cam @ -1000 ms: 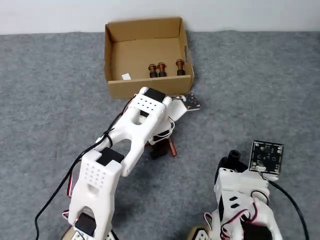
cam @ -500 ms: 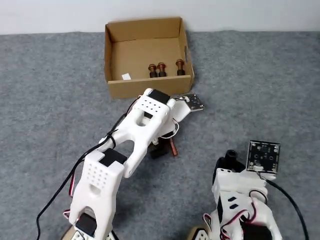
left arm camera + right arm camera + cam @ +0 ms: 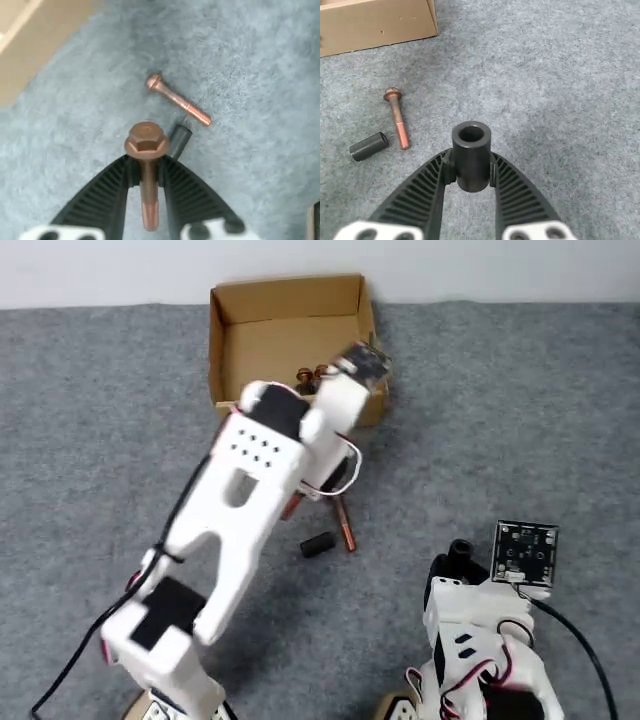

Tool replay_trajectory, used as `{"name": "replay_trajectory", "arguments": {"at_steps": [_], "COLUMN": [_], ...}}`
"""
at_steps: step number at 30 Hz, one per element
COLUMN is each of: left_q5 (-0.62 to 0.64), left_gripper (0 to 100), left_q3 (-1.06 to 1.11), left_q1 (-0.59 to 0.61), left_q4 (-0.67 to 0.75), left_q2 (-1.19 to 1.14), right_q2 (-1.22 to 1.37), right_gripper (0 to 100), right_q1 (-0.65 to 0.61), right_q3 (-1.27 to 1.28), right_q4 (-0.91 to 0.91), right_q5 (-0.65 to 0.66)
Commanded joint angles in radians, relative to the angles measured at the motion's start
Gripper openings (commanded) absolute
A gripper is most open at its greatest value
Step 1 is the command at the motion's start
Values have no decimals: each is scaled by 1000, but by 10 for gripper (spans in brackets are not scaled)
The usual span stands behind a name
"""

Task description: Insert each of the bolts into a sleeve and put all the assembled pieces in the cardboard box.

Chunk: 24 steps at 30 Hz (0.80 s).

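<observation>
Wrist views: left end effector clamps bolt | right end effector clamps sleeve

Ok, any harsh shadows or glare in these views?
High view: soft, even light on the carpet, no glare. Left wrist view: mild sheen on the bolt in the left claw. Right wrist view: the held sleeve looks matte, its bore dark.

Lighting was bright, even and diffuse. Faint, soft-edged shadows lay close beside the loose bolt and the loose sleeve on the grey carpet, and darker shade fell along the inner walls of the cardboard box.
</observation>
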State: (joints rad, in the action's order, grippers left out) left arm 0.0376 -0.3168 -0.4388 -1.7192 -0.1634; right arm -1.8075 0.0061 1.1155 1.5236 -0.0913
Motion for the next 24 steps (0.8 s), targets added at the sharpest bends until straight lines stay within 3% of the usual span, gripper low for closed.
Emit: {"name": "replay_trajectory", "arguments": {"at_steps": [1,11,18,24], "left_q5": [81,226,230,308], "left_gripper": [5,4,4,4], "left_q3": [-27,286,662,926], "left_q1": [35,51,58,161], "left_q4": [-35,64,321,457], "left_q2": [135,453,796,1060], "right_q2": [-4,-5,-5,-4], "right_gripper": [8,9,9,9], "right_q1": [-8,-25,-222,-329], "right_q3": [-3,-5,-2,26], "right_q4": [-22,-22,-48,-87], "right_q5": [12,6,3,3]}}
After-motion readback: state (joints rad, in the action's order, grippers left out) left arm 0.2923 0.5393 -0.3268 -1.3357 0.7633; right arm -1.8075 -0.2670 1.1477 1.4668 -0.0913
